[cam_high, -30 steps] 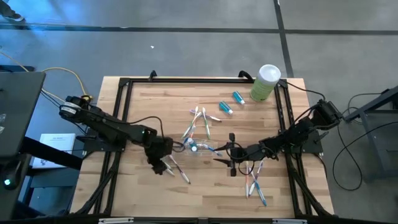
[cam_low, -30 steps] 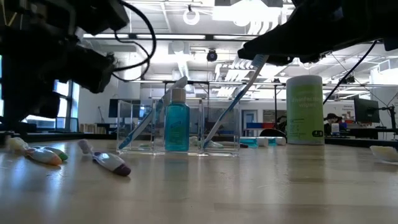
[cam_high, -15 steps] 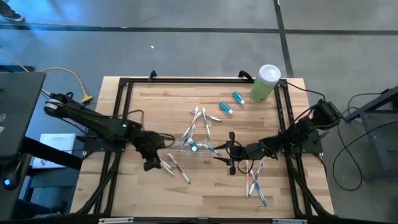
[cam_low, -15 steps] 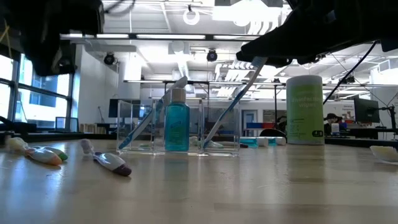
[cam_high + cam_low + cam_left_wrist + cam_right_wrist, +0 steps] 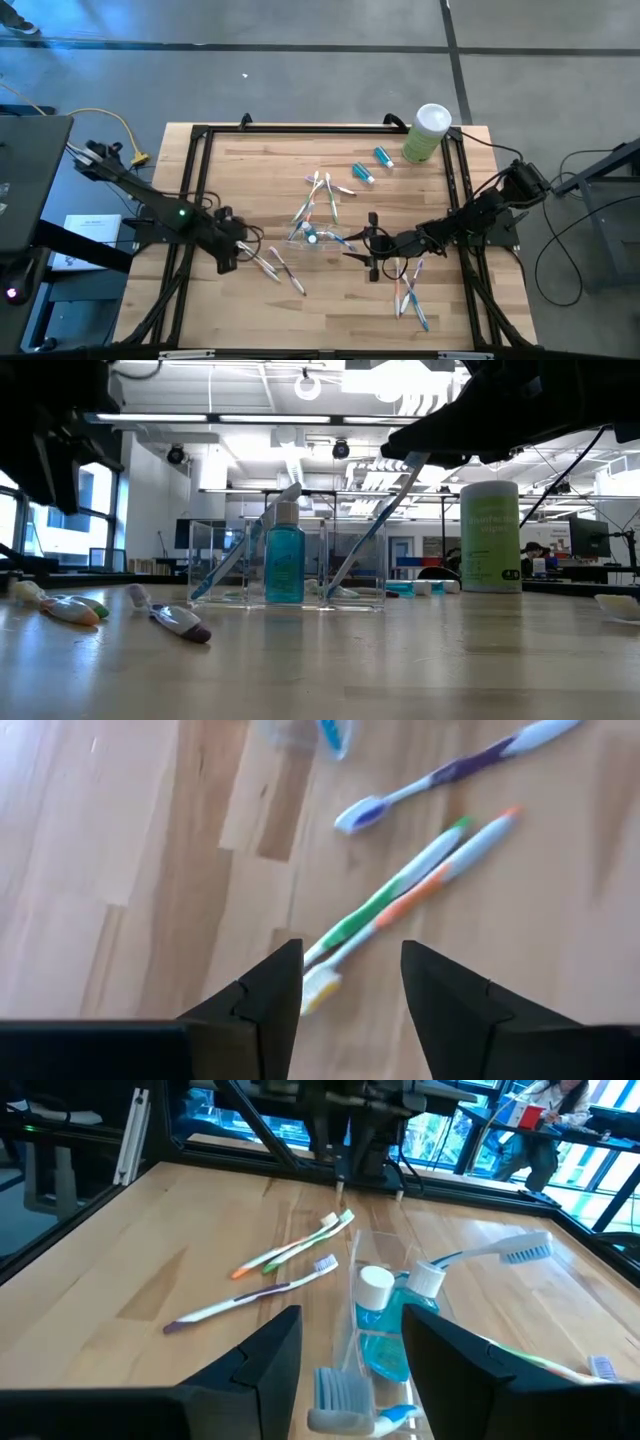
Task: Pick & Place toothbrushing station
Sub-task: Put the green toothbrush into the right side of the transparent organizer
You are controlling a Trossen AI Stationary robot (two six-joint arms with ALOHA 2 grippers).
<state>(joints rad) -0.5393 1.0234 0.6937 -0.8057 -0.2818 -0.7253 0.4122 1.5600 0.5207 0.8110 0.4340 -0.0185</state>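
We see the clear cup [image 5: 286, 563] standing mid-desk [image 5: 240, 170], holding a blue white-capped tube [image 5: 284, 565] and slanted toothbrushes [image 5: 368, 530]. The right gripper [image 5: 373, 247], jaws released, hovers beside it; the left gripper [image 5: 227, 256], jaws released, hangs over the desk's left part.

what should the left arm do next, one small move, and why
Probably ease the left pincer down and forward onto the green toothbrush and shut on it. The pincer is open and empty, and that brush lies loose on the table just ahead of it, beside the orange toothbrush, outside the clear cup. The right pincer hovers at the cup.
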